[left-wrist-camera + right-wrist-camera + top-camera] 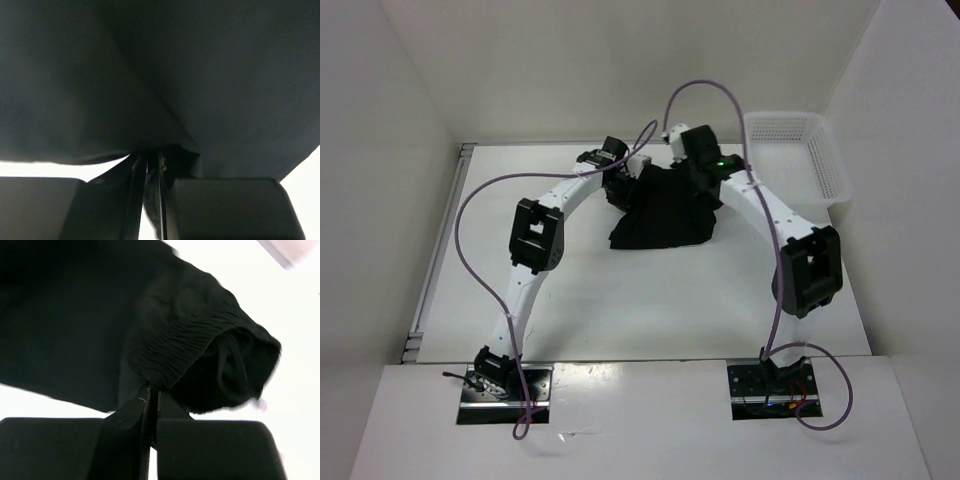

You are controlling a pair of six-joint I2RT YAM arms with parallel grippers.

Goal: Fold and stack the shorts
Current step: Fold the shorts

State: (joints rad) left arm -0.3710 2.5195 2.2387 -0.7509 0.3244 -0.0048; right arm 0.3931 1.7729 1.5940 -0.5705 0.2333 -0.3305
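The black shorts hang in a crumpled drape at the far middle of the table, lower edge resting on the white surface. My left gripper is at their upper left corner and my right gripper at their upper right. In the left wrist view the left gripper is shut on a fold of the dark shorts, which fill the frame. In the right wrist view the right gripper is shut on the shorts' ribbed waistband. A thin drawstring loops inside the bunched opening.
A white mesh basket stands at the far right by the wall. White walls close in the table on the left, back and right. Both arms arch from their bases at the near edge, purple cables looping over them.
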